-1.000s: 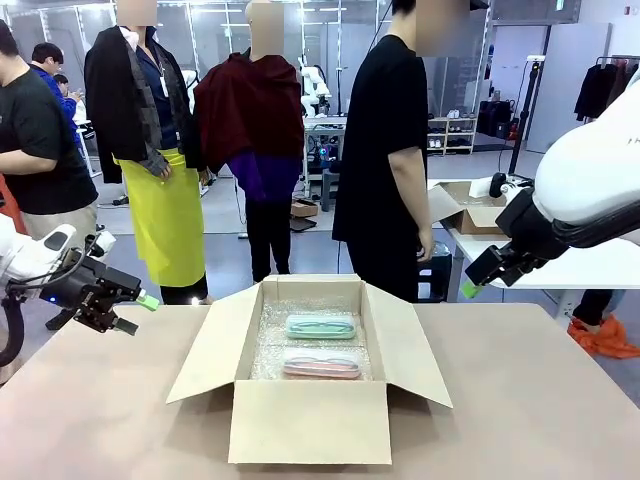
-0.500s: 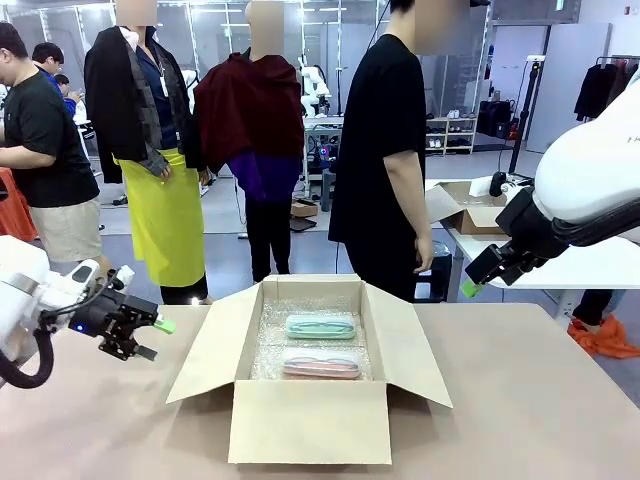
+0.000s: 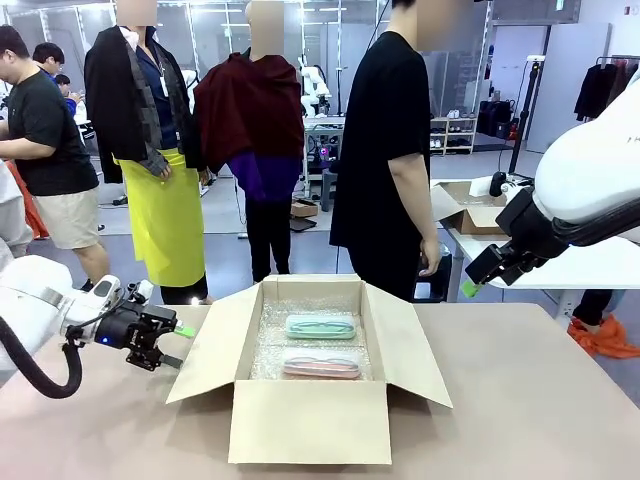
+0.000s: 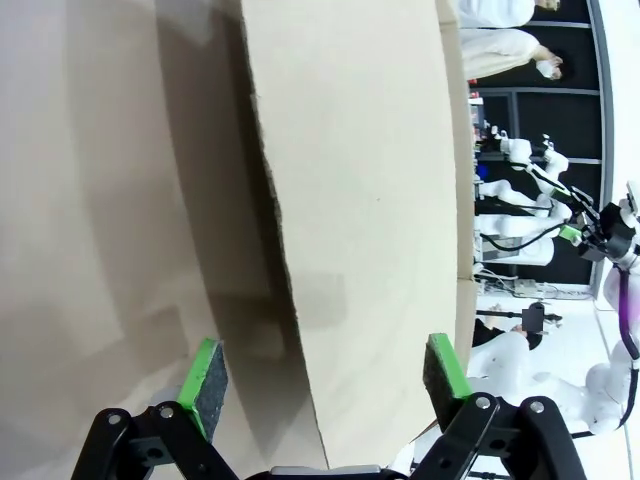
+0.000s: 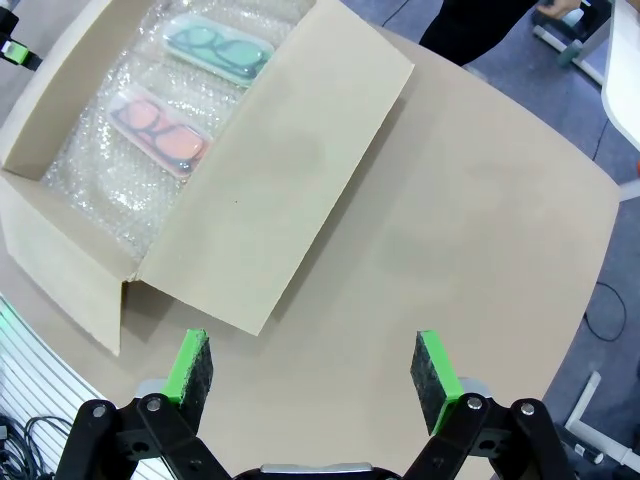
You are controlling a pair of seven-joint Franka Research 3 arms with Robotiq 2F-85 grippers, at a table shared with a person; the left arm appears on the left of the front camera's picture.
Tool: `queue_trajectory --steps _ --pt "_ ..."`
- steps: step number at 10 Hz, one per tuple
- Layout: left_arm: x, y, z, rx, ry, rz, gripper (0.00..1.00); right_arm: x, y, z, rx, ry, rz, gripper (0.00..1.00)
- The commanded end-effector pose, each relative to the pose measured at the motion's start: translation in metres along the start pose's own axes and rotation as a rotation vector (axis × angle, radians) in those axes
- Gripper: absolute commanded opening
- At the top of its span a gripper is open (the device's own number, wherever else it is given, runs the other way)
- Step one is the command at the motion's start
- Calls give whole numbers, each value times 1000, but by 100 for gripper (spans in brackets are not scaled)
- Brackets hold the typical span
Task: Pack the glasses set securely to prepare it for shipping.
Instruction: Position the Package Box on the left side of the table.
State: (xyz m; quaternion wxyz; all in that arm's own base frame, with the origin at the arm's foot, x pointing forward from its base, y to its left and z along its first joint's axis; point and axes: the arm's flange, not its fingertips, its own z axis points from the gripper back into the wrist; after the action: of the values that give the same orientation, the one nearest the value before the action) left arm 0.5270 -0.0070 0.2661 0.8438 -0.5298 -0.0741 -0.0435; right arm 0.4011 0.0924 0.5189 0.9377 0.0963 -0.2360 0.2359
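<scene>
Cardboard box (image 3: 310, 425) sat open in the middle of the table (image 3: 540, 400), all its flaps splayed outward and its floor lined with bubble wrap (image 3: 268, 352). On that lining lay the glasses set. The pale pink case (image 3: 321, 366) was nearer the robot, and the mint-green case (image 3: 321, 327) lay at twelve o'clock from it, parallel and a little apart. Both were flat and closed, with dark frames showing through their shells in the right wrist view.

The left gripper (image 3: 180, 346) hung low over the table at nine o'clock from the box, pointing toward the left flap (image 3: 212, 345). Its jaws were spread, and in the left wrist view the flap's edge ran up between the two green pads (image 4: 207, 375); I could not tell whether either pad touched the cardboard.

The right gripper (image 3: 470, 288) hung high at about two o'clock from the box, well clear of it. Its jaws were spread wide and held nothing, above the bare table beside the right flap (image 5: 290, 170).

A person (image 3: 385, 150) in a black shirt stood at twelve o'clock, beyond the table's far edge, arms down.
</scene>
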Motion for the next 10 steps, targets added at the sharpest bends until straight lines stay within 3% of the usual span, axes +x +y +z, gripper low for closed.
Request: queue_trajectory --steps 1,4,5,6,7,8,10 --pt "-3 1 -6 -86 -11 2 100 3 0 0 -4 -6 0 100" --pt "-14 -3 -19 -153 31 1 100 3 0 0 -4 -6 0 100" --pt "-15 -3 -22 -177 31 -1 89 3 0 0 -4 -6 0 100" --pt "-16 -4 -22 -219 53 18 48 3 0 0 -4 -6 0 100" --pt "-14 -5 -17 -302 71 69 33 3 0 0 -4 -6 0 100" --pt "-13 -5 -12 -299 53 69 0 3 0 0 -4 -6 0 100" --pt "-13 -9 -7 -313 50 52 0 3 0 0 -4 -6 0 100"
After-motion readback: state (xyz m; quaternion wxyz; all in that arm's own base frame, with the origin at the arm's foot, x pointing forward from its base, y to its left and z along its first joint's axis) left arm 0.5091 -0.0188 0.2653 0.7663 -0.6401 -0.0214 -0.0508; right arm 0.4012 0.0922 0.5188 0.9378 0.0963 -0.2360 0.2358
